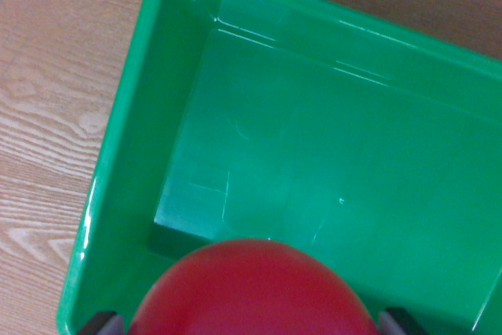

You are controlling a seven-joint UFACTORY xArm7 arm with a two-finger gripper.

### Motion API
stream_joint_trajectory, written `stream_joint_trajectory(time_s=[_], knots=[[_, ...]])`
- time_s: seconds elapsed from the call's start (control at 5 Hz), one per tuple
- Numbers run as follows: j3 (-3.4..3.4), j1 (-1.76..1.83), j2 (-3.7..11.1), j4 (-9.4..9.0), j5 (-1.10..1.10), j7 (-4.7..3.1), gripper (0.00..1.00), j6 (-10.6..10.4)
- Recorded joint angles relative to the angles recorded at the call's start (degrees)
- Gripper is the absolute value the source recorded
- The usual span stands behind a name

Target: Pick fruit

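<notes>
A round red fruit (255,292) fills the bottom middle of the wrist view, close to the camera. Dark fingertips (100,324) show at its left and right sides, so my gripper (251,325) is shut on it. The fruit hangs above the inside of a green plastic bin (118,139), over the bin's near left part. The bin's floor that shows holds nothing. The lower part of the fruit and most of the fingers are cut off by the frame's bottom edge.
A light wooden tabletop (47,100) lies on the wrist view's left of the bin and shows again along the top right beyond the bin's far rim (329,13).
</notes>
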Motion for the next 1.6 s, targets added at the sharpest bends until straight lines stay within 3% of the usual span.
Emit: stream_joint_trajectory(time_s=[0.6,1.6], knots=[[0.03,-0.01,-0.75,1.82,0.09,-0.10,1.00,2.6],[0.04,-0.02,-1.16,2.80,0.14,-0.16,1.00,3.9]])
